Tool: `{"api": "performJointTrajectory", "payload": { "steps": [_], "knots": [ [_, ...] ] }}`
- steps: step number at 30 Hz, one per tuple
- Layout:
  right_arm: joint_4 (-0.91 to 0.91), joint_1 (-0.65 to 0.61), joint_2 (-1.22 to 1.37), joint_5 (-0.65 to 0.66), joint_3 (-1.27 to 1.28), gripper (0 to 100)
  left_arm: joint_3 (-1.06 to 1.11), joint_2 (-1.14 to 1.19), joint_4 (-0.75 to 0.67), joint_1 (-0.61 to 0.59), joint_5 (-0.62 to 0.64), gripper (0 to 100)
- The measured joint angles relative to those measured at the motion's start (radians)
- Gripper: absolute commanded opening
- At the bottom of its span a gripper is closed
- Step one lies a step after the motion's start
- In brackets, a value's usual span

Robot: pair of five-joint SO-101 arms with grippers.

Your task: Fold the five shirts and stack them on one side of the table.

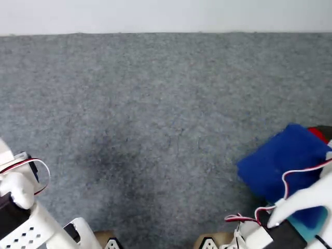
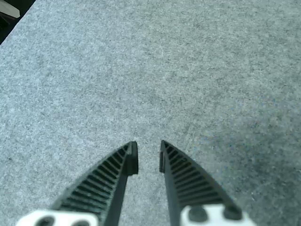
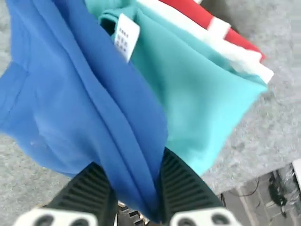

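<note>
My right claw (image 3: 134, 165) grips a fold of the blue shirt (image 3: 70, 94) at the table's near right, and a tug may unfold it or drag the teal shirt (image 3: 197, 94) beneath, skewing the white shirt (image 3: 235, 56) and red shirt (image 3: 197, 12) beyond

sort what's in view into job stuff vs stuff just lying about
Job: blue shirt, gripped by right end effector; teal shirt, white shirt and red shirt piled under it; left end effector, nearly shut and empty over bare table.
Lying about: cables past the table edge.
</note>
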Motion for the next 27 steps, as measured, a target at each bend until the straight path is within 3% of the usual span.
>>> {"api": "performJointTrajectory", "payload": {
  "steps": [7,16,27],
  "knots": [
    [-0.026,0.100,0.103,0.038,-0.029,1.6,0.000,0.000,0.000,0.000,0.000,9],
    [-0.054,0.117,0.230,0.038,-0.078,1.8,0.000,0.000,0.000,0.000,0.000,9],
    [-0.054,0.115,0.232,0.038,-0.140,28.5,0.000,0.000,0.000,0.000,0.000,9]
  ]
}}
